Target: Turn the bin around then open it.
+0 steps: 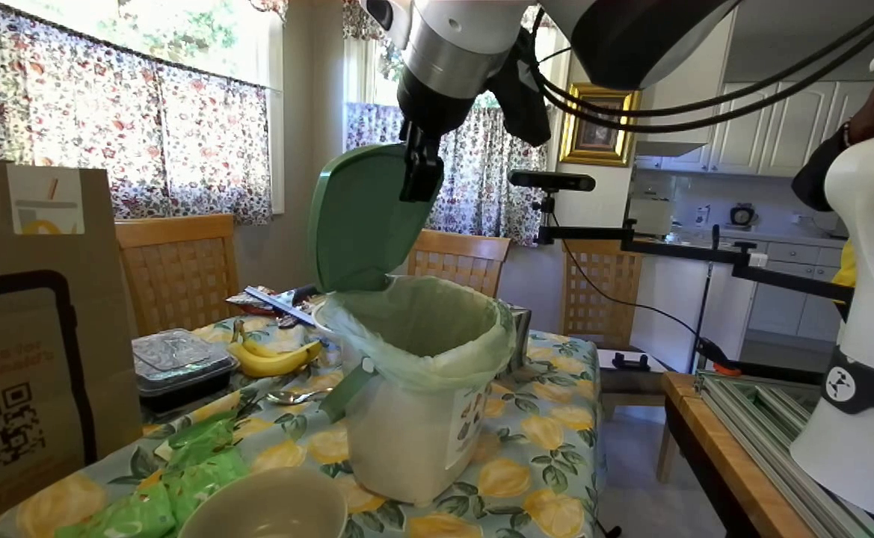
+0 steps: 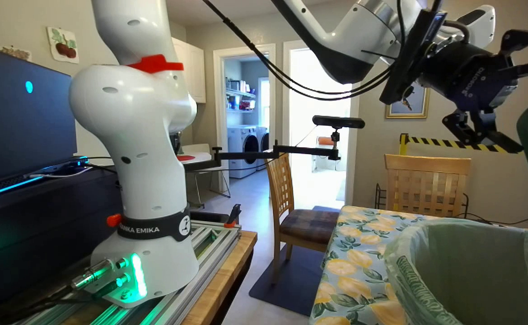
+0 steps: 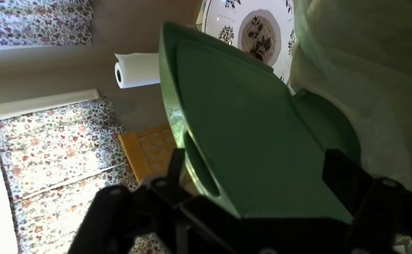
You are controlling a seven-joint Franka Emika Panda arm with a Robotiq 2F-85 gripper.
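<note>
Claw [image 3: 257, 164] spread, ROBOTIQ-marked, bin [image 1: 399, 441] with lid [image 1: 362, 217] raised, McDonald's bag [image 1: 33, 332], FRANKA EMIKA arm [image 2: 144, 149]

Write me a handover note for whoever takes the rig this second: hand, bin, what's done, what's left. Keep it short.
Hand: open, up at the edge of the raised lid; contact with it can't be judged.
Bin: upright on the table, a pale green liner folded over its rim.
Green lid: swung up, opening uncovered.
Done: the bin is open. Whether it has been turned around, these views alone don't settle.
Left: confirm the turn; then probably just back the hand off gently, since a bump might drop the lid.
</note>
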